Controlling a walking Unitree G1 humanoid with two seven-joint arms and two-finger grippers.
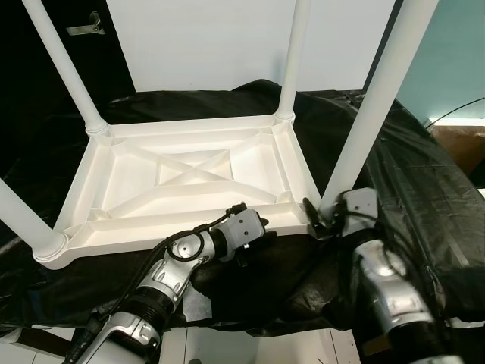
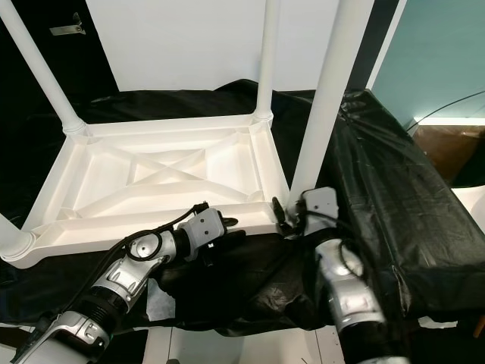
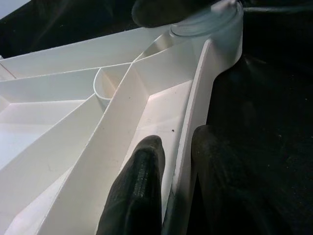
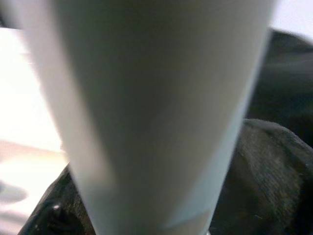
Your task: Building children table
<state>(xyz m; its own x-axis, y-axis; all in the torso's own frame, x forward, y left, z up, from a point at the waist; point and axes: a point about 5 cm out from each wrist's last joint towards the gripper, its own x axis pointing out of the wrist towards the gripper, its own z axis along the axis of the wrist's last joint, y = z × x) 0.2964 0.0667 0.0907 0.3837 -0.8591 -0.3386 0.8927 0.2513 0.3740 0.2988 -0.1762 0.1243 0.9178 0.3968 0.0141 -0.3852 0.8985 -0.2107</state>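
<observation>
The white table [image 1: 189, 178] lies upside down on a black cloth [image 1: 424, 197]. The left end effector [image 3: 171, 161] pinches its near rim. The right end effector [image 1: 322, 220] hugs the near right leg [image 1: 371, 114]; its grip I cannot tell. Next, push that leg in straight

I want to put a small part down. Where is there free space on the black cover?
The black cover lies bare to the robot's right of the upturned white table. The near edge is crowded: the left hand grips the table's rim, and the right hand is at the near right leg.
</observation>
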